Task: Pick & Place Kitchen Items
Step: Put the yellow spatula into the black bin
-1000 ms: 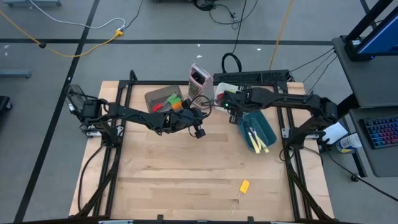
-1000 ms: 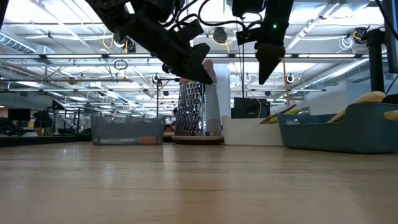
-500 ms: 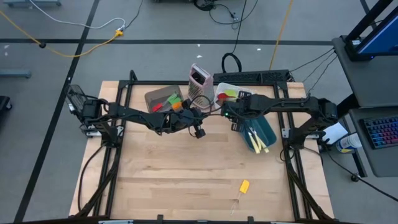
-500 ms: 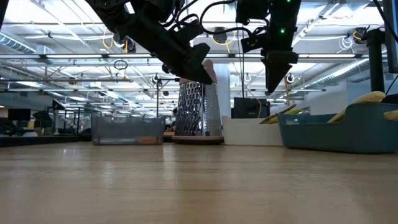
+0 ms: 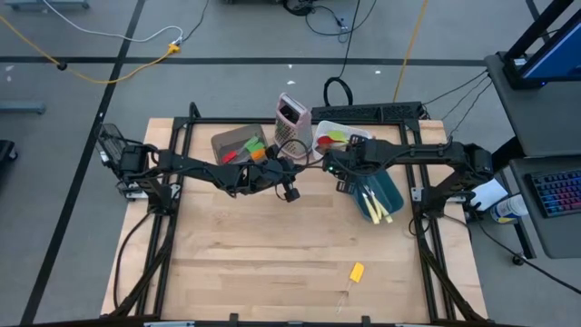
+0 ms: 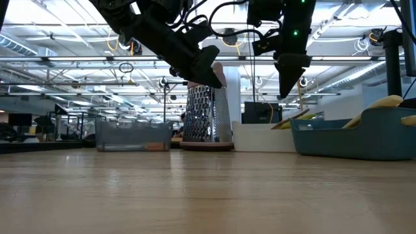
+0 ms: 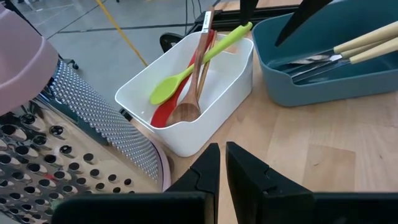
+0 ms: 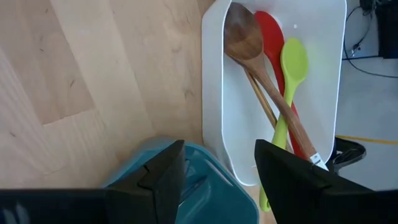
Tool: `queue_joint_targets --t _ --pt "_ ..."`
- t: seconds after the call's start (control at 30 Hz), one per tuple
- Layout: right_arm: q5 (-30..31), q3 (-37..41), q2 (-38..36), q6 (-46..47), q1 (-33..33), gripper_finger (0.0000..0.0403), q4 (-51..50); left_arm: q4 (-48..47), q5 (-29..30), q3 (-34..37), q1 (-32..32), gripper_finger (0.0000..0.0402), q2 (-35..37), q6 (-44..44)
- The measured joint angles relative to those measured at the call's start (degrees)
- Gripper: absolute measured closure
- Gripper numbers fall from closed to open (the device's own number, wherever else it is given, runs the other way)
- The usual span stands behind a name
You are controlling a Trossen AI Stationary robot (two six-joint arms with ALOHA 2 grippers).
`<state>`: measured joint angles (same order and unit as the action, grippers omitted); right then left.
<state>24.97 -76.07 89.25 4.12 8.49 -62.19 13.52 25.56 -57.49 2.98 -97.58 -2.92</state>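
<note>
A white container [image 5: 331,134] holds a green spoon [image 8: 293,62], a red spoon [image 8: 267,25] and a wooden spoon [image 8: 242,31]. A teal container [image 5: 374,193] holds cream-handled knives [image 7: 348,50]. A grey container [image 5: 234,143] holds red, green and orange spatulas. A yellow spatula [image 5: 357,272] lies flat on the table near its front edge. My left gripper [image 7: 222,165] is shut and empty, above the table next to the grater [image 5: 292,118]. My right gripper [image 8: 217,168] is open and empty, pointing down above the teal container's far left corner, by the white container.
The upright metal grater with pink trim [image 6: 208,114] stands between the grey and white containers, close to my left gripper [image 5: 290,193]. The near half of the wooden table [image 5: 254,263] is bare apart from the yellow spatula. A frame rail runs along the table's edges.
My right gripper has moved a little toward the table's near edge and down, and is still moving slowly. Its fingers stay open. Nothing else has moved.
</note>
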Motion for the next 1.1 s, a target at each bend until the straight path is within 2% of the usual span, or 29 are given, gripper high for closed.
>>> queue_joint_targets --t 0.13,0.37,0.77,0.97,1.1 --pt "-0.9 0.0 0.0 2.3 0.0 0.0216 0.0 0.0 0.0 0.0 0.0 0.0371 0.0 -1.1" --pt "-10.1 0.0 0.0 4.1 0.0 0.0216 0.0 0.0 0.0 0.0 0.0 0.0371 0.0 -1.3" --pt "-12.1 0.0 0.0 11.2 0.0 0.0216 -0.2 0.1 0.0 0.0 0.6 0.0371 0.0 -1.3" --pt "-17.8 0.0 0.0 16.6 -0.2 0.0216 -0.5 0.1 0.0 0.0 0.9 0.0371 0.0 -1.4" --pt "-19.2 0.0 0.0 18.0 -1.1 0.0216 -0.4 0.0 0.0 0.0 0.9 0.0371 0.0 -1.7"
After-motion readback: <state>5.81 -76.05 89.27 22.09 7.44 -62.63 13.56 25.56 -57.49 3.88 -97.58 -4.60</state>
